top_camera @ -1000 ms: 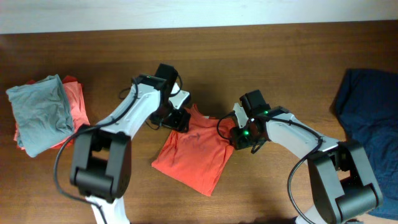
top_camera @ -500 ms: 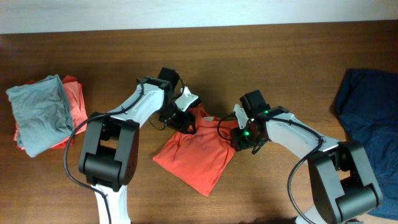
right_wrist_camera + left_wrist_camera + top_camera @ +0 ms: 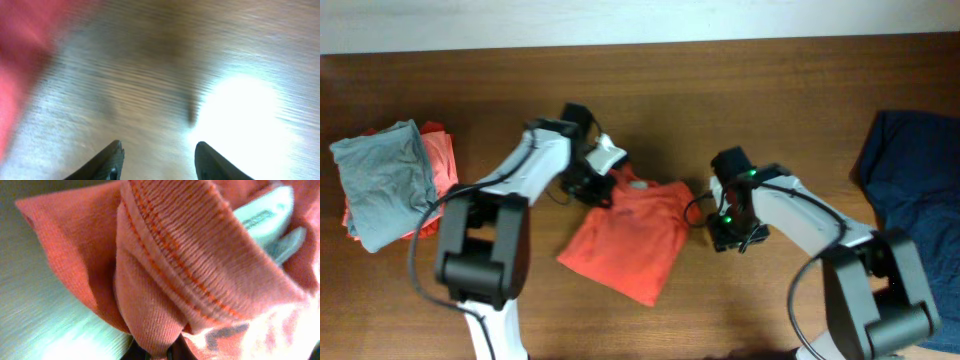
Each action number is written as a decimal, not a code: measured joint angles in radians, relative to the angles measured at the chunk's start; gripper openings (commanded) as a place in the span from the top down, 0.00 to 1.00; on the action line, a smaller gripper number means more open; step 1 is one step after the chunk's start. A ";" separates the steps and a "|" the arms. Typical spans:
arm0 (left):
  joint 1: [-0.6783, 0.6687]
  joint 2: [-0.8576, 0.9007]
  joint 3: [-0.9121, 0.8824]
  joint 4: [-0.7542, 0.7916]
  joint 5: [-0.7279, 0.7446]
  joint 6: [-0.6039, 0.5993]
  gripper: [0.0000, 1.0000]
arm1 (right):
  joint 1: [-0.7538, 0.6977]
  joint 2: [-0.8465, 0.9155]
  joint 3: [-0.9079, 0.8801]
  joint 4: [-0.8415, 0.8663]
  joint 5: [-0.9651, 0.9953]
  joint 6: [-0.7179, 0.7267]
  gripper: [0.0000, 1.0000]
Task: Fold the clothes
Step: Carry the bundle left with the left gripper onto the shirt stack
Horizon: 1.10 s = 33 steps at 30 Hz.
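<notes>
Overhead view: the orange-red T-shirt is being folded near the middle of the desk, lying as a slanted, partly folded block between the two arms. Its corner toward the far edge is being gripped by the left gripper. In the left wrist view the frame is being filled by bunched, stitched hem with a white label showing. The jaws are mostly hidden there, so they are being judged as clamped on the cloth.

The right gripper is being held just off the shirt's right side. In the right wrist view its jaws are standing apart and empty over bare desk, with red cloth only at the frame's left.

Step judged: one edge is being handled by the left arm alone. Next move, as judged: the held corner needs carrying over the body and laying flat, and the free right-hand edge needs gripping or pinning.

The grey folded shirt at the left edge and the navy garment at the right edge are not being touched.
</notes>
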<state>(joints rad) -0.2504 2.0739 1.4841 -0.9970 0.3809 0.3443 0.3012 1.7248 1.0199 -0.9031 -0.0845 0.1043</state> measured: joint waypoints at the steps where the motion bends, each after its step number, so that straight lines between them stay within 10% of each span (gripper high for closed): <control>1: 0.023 -0.020 0.011 -0.015 -0.036 -0.004 1.00 | -0.011 -0.018 0.019 -0.025 0.013 0.001 0.47; 16: 0.341 -0.249 0.203 0.002 -0.455 -0.018 1.00 | -0.156 -0.211 0.203 -0.262 0.062 -0.064 0.46; 33: 0.560 -0.249 0.230 0.134 -0.501 -0.014 1.00 | -0.157 -0.212 0.203 -0.272 0.062 -0.079 0.45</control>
<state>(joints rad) 0.3099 1.8248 1.7145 -0.8631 -0.1200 0.3298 0.1444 1.5131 1.2232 -1.1748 -0.0223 0.0254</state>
